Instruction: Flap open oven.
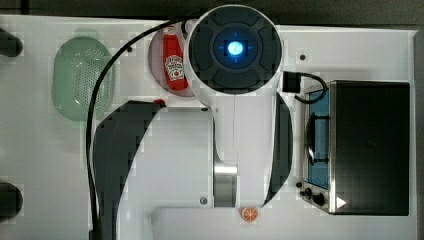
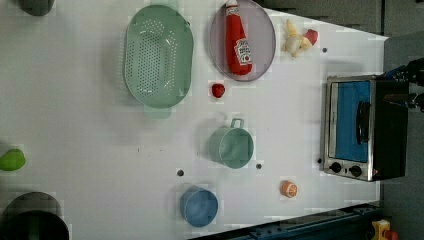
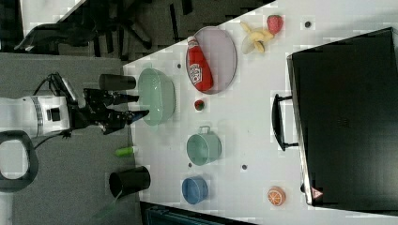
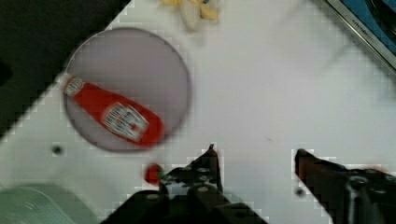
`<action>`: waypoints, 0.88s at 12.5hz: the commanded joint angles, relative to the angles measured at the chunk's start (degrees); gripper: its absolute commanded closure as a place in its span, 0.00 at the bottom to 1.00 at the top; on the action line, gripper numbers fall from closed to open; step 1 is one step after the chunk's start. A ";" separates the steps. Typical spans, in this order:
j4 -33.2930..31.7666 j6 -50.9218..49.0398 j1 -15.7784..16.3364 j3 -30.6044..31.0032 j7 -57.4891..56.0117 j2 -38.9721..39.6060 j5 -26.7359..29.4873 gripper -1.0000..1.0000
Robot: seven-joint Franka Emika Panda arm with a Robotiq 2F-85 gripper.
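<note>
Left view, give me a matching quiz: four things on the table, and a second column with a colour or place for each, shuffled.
Things:
1. ketchup bottle
2. colander
3. oven door
4. orange slice

Descriptions:
A. pale green, perforated
B. shut, blue glass
C. lying on the round plate
D. on the bare table beside the oven's knobs

Pairs: 1-C, 2-A, 3-B, 4-D

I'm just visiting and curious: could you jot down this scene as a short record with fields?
Table: white
Oven: door shut, bar handle untouched
Gripper: open, holding nothing, above the table
Plate: carries a ketchup bottle lying flat
Colander: green, beside the plate
Cups: one green, one blue
</note>
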 commanded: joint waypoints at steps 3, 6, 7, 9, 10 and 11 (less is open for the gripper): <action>-2.24 -10.13 -0.77 -2.08 3.62 -10.99 -0.46 0.00; -2.24 -10.13 -0.77 -2.08 3.61 -10.99 -0.46 0.06; -2.24 -10.13 -0.77 -2.08 3.61 -10.99 -0.46 0.18; -2.25 -10.14 -0.77 -2.08 3.61 -10.99 -0.46 0.43; -2.28 -10.21 -0.79 -2.12 3.61 -10.99 -0.46 0.55; -2.34 -10.28 -0.80 -2.18 3.61 -10.99 -0.46 0.67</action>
